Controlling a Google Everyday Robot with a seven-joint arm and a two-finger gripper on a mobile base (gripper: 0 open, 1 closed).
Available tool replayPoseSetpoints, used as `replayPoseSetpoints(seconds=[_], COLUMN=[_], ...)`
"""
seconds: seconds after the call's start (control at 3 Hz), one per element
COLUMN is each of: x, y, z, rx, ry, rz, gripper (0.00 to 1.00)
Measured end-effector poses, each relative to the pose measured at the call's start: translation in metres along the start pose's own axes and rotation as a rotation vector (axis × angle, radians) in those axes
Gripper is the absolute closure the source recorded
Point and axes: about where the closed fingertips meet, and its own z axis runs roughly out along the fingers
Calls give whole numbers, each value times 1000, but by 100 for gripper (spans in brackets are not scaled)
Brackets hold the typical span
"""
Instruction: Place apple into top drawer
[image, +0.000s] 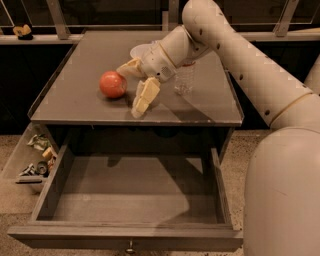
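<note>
Hovering just beside the apple (112, 84): gripper (128, 92), fingers (144, 96) spread.

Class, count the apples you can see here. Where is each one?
1. The apple sits on the cabinet top, just left of the open gripper; the top drawer holds none.

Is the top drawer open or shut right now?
Open: the top drawer is pulled out, its inside visible. The gripper sits open beside the apple.
</note>
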Motion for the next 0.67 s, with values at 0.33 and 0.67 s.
replayPoseSetpoints(seconds=[0.33,0.67], x=[-9,-9], y=[-31,-31], z=[36,36], rx=[35,35], ry=[20,20], rz=[-5,-5], gripper=[0,0])
